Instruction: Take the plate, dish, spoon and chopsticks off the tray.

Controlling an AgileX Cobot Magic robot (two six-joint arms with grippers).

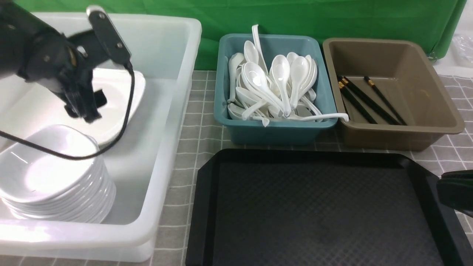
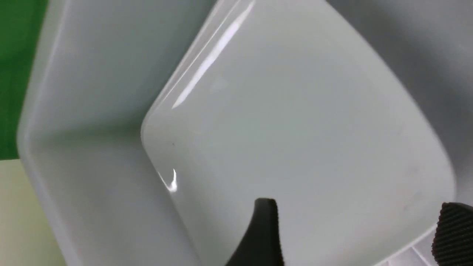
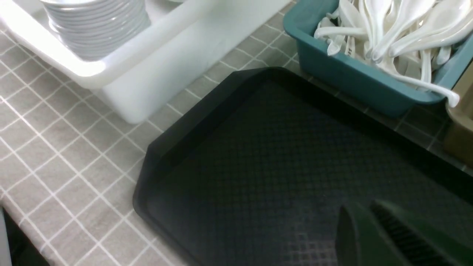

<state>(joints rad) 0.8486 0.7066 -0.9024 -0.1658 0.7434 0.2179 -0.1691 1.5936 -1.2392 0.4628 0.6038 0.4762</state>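
The large white square plate [image 1: 120, 94] lies in the white tub [image 1: 173, 122], behind a stack of small white dishes [image 1: 51, 177]. My left gripper [image 1: 90, 107] hangs just above the plate [image 2: 295, 111], open, with its fingers [image 2: 266, 221] wide apart and nothing between them. White spoons [image 1: 281, 74] fill the blue tub. Black chopsticks [image 1: 366, 99] lie in the brown tub. The black tray [image 1: 317, 207] shows only its bare diamond pattern. My right gripper [image 3: 358, 207] hovers high over the tray's right side [image 1: 452, 192], shut and holding nothing.
The blue tub [image 1: 275, 131] and the brown tub [image 1: 391, 133] stand side by side behind the tray. The white tub takes up the left of the grey checked cloth [image 1: 192, 122]. A green backdrop closes the far side.
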